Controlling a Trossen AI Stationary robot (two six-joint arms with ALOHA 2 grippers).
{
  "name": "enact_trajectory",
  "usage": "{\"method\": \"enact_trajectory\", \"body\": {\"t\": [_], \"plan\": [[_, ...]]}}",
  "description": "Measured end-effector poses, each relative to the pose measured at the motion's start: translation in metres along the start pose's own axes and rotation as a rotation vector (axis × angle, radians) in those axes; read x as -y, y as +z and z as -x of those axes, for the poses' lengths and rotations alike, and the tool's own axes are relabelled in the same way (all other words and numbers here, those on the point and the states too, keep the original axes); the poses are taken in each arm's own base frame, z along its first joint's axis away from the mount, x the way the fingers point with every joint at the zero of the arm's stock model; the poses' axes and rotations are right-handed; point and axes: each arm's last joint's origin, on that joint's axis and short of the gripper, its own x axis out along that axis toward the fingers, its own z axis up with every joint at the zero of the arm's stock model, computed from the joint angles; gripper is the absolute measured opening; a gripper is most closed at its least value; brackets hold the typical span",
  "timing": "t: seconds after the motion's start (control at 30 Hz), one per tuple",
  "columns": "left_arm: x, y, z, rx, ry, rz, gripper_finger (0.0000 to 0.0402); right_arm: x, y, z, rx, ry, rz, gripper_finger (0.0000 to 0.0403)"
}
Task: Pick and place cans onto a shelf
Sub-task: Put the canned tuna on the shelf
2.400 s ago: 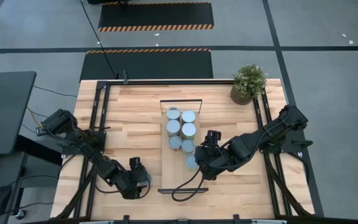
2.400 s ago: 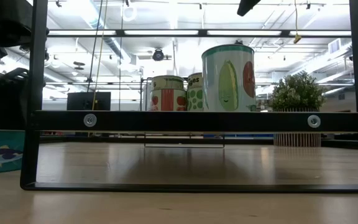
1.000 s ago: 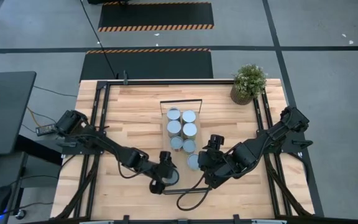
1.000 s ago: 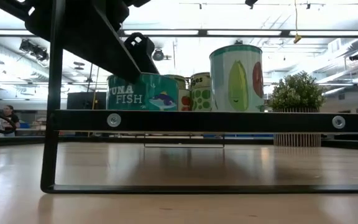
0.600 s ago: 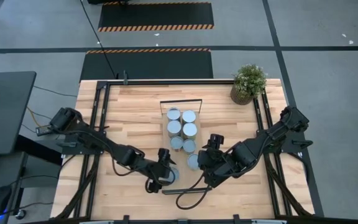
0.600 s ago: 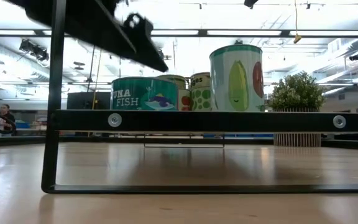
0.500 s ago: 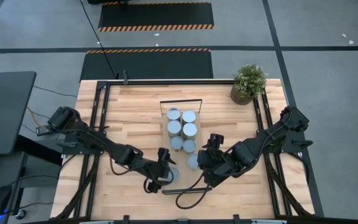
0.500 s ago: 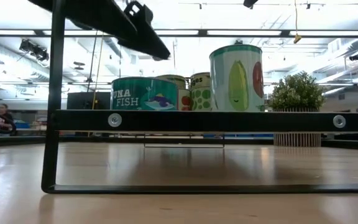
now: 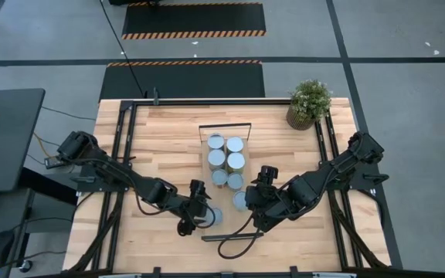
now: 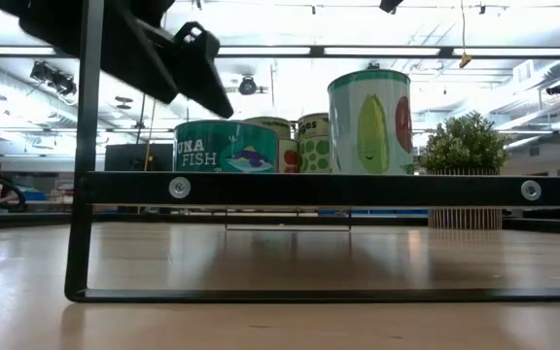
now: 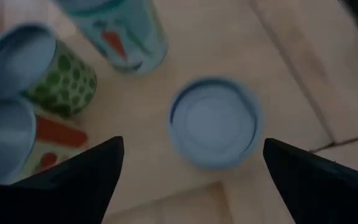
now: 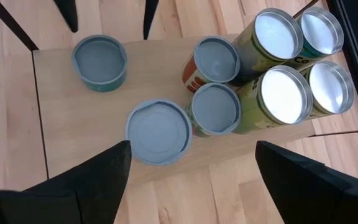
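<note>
Reading "TUNA FISH", short can (image 10: 224, 146) on shelf (image 10: 329, 189); left claw (image 9: 200, 218) spread, right claw (image 9: 251, 208) spread.

Bright ceiling strips (image 10: 261, 51) flood the low view and backlight the shelf frame (image 10: 309, 189) into silhouette; the left wrist view is dim and blurred; tin lids (image 12: 284, 93) glare white.
</note>
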Motion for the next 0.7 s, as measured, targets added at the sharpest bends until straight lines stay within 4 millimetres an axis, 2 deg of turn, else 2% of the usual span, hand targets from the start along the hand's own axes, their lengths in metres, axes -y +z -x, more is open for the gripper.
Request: {"method": "enact_trajectory", "body": {"t": [0.17,0.3,0.4,0.53,0.7], "plan": [[-0.004,-0.006,0.0,-0.059,0.062,0.002,0.0389,-0.001,0.0,0.0,0.002,0.002,0.001,0.0352],[-0.007,-0.007,-0.001,-0.056,0.19,0.022,0.0388,-0.001,0.0,0.0,0.002,0.002,0.001,0.0352],[-0.005,-0.01,-0.01,-0.065,0.204,0.046,0.0388,-0.001,0.0,0.0,0.002,0.002,0.003,0.0352],[0.003,-0.003,-0.025,0.029,0.192,0.064,0.0388,-0.001,0.0,0.0,0.014,-0.008,0.017,0.0352],[0.003,0.001,-0.023,0.073,0.251,0.033,0.0388,-0.001,0.001,0.0,0.02,-0.008,0.017,0.0352]]}}
